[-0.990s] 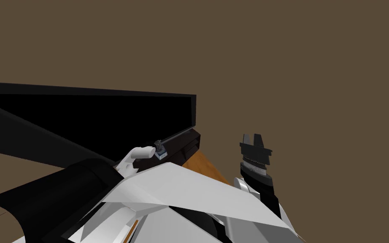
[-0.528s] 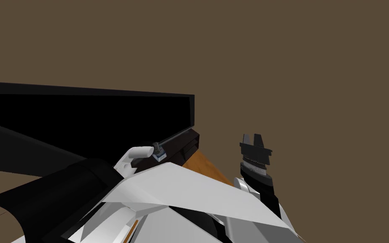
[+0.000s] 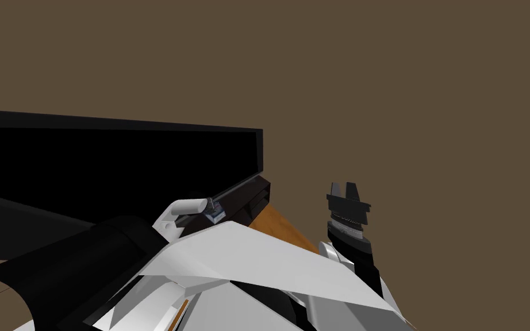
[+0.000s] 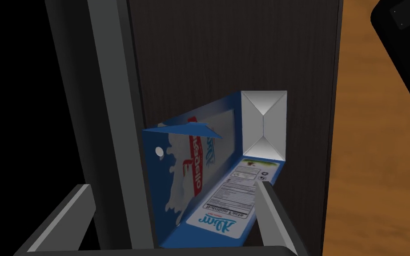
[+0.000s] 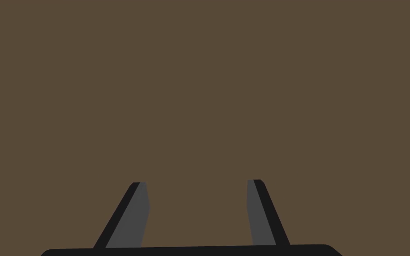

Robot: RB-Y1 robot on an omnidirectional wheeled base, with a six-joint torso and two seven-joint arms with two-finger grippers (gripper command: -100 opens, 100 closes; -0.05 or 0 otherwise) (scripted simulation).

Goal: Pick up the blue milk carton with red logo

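The blue milk carton (image 4: 208,178) with a red logo stands upright on a dark brown surface (image 4: 244,49), its white folded end pointing away from my hand. My left gripper (image 4: 173,186) is open around it. One finger (image 4: 268,209) lies against the carton's label side. The other finger (image 4: 62,218) stands well off, beyond a grey upright bar (image 4: 110,111). In the head view the carton (image 3: 216,212) is a small blue speck at the tip of my left gripper (image 3: 212,202). My right gripper (image 3: 344,187) hangs open to the right, its fingers (image 5: 130,218) empty.
A large black panel (image 3: 114,161) stands behind the dark brown low cabinet (image 3: 246,198). Orange-brown wood floor (image 3: 278,227) lies to the cabinet's right, also seen as floor (image 4: 377,146) beside the carton. A plain brown wall (image 3: 373,86) fills the background.
My left forearm and hand have slid a little to the left along the cabinet. The head view has shifted slightly too. The right arm has not moved.
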